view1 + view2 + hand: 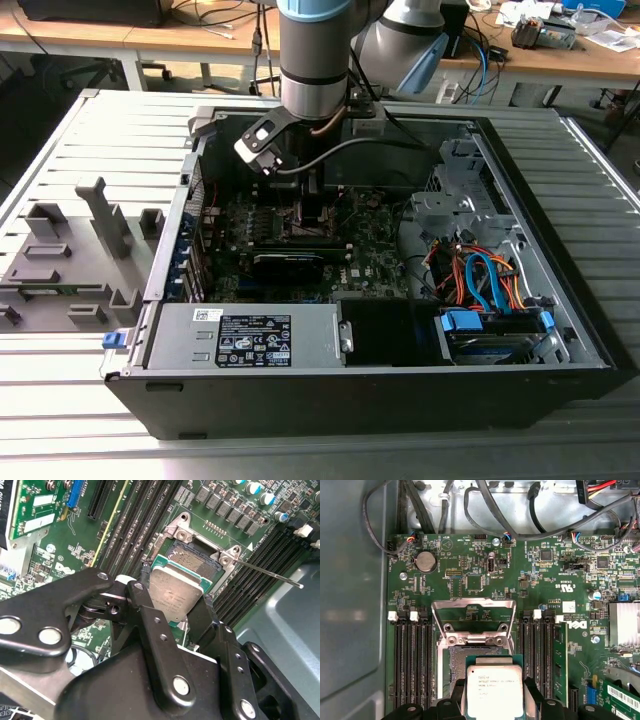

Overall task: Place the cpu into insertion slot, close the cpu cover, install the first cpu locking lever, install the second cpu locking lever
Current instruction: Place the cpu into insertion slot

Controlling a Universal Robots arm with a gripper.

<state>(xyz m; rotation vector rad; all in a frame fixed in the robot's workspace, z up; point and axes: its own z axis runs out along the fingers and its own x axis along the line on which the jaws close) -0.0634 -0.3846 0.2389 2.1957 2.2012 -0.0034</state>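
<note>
My gripper [172, 605] is shut on the cpu [175, 592], a small square chip with a dull silver top, held by two opposite edges between black fingers [145, 611]. The cpu [494, 690] hangs slightly tilted just above the insertion slot [470, 656], partly overlapping it. The slot's dark centre [194, 562] shows beyond the chip. The cpu cover [472, 601] stands raised open behind the slot. A thin locking lever [270, 573] sticks out to one side, unlatched. In the exterior view the gripper [310, 205] is down inside the open computer case, over the green motherboard [300, 255].
Long black memory slots [412, 660] flank the socket on both sides. A silver power supply [250, 335] lies at the case's front, and drive cables [480, 280] fill the exterior view's right. A grey fixture [70, 250] sits on the table at the exterior view's left.
</note>
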